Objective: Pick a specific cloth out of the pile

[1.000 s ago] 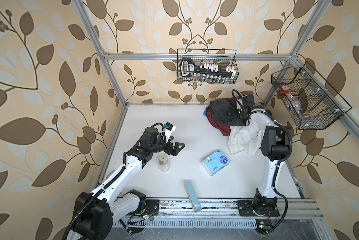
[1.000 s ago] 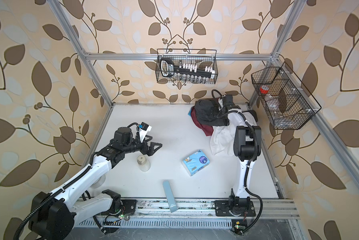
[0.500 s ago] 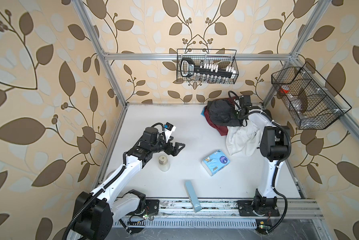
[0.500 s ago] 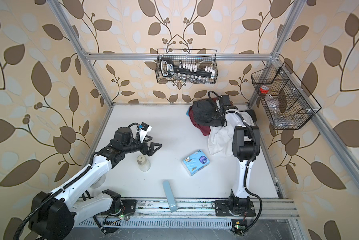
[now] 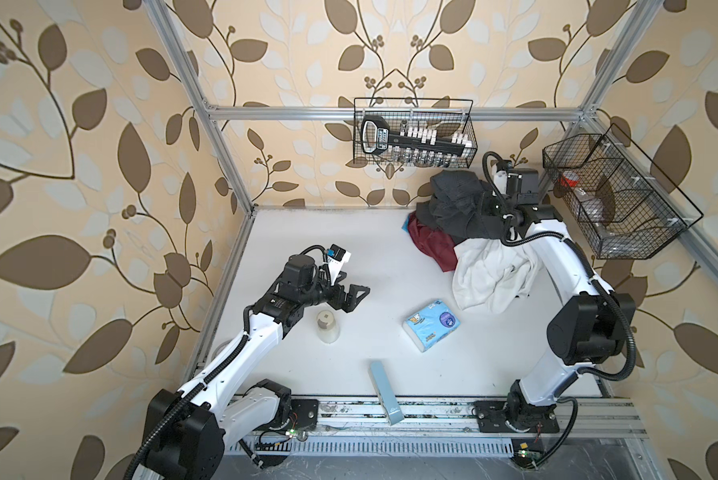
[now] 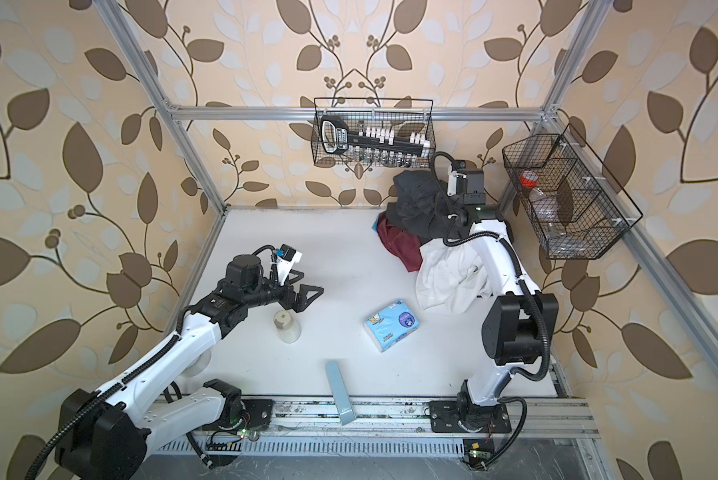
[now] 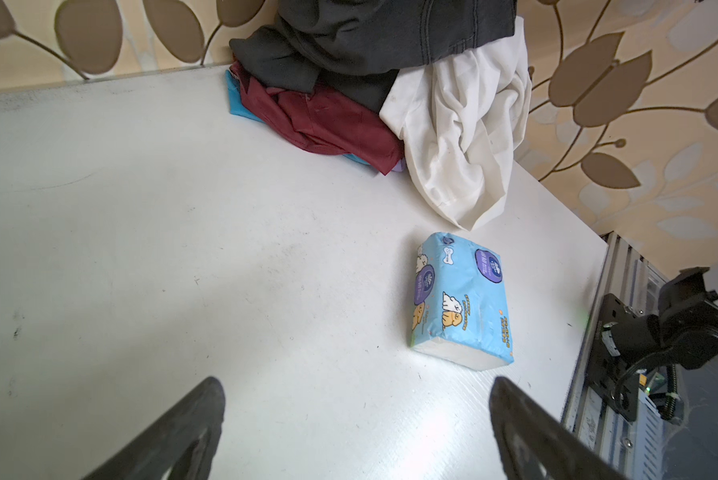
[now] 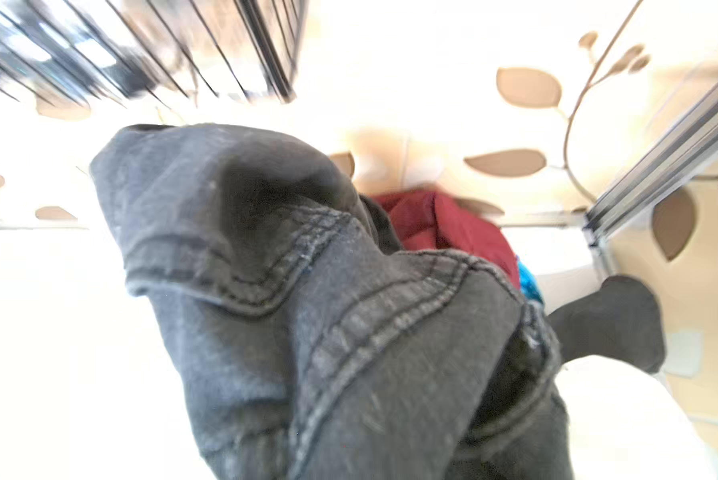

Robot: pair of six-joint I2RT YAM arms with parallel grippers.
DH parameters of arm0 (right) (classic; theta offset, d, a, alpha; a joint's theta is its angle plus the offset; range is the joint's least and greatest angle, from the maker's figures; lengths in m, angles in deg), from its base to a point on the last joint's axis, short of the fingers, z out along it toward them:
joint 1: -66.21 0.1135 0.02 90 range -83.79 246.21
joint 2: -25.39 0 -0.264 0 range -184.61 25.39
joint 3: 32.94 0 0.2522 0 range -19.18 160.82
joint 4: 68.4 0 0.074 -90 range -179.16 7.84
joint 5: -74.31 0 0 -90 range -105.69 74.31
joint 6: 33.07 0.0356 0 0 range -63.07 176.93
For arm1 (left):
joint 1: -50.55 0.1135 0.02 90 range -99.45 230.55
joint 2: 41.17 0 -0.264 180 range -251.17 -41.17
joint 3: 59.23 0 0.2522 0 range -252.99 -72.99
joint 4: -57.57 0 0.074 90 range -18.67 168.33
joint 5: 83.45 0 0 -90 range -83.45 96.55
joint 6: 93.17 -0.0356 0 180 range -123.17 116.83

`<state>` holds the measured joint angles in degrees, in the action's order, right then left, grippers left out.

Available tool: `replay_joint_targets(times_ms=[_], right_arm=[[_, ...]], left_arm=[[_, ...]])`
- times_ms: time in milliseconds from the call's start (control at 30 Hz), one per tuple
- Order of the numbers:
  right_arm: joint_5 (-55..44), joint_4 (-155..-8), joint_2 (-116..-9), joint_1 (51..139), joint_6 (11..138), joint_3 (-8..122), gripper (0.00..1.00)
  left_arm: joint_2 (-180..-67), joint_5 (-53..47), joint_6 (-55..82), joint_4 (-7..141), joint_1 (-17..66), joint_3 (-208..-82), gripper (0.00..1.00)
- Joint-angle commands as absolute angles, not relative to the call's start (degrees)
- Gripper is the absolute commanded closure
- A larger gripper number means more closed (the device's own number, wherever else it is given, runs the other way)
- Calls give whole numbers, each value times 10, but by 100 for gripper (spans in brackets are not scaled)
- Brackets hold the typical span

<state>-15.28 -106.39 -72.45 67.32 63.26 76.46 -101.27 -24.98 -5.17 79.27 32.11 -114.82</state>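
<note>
two arms: right gripper (image 5: 485,206) sat in the far-right pile (image 5: 432,245); left gripper (image 5: 353,293) hung well apart, spread empty.
grip: i read right as clenched on the cloth (image 5: 453,199), bunched to its left.

My right gripper (image 5: 489,204) grips with jaws hidden inside the charcoal cloth (image 8: 307,311), the wire basket (image 8: 149,45) beyond it blurred.

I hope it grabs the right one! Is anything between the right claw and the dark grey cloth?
Nothing visible does. The right gripper is shut on the charcoal-grey stitched cloth, which rests on top of the crumpled maroon cloth and crumpled white cloth.
</note>
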Motion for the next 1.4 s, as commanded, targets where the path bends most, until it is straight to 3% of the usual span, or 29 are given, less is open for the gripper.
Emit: replay_joint_targets(times_ms=[0, 467, 800, 1133, 1367], right_arm=[[-154, -1015, -678, 674, 642, 761, 100], [-104, -922, -491, 681, 670, 739, 100], [-41, -819, -422, 696, 694, 743, 100], [27, -654, -500, 714, 743, 849, 100], [52, -671, -625, 862, 666, 902, 100]], left_arm=[[-995, -266, -56, 779, 316, -1155, 1], [-979, -253, -47, 776, 310, -1153, 1], [-967, -241, -41, 772, 304, -1151, 1], [-971, -234, -41, 773, 303, -1152, 1], [-971, -224, -43, 777, 303, -1152, 1]])
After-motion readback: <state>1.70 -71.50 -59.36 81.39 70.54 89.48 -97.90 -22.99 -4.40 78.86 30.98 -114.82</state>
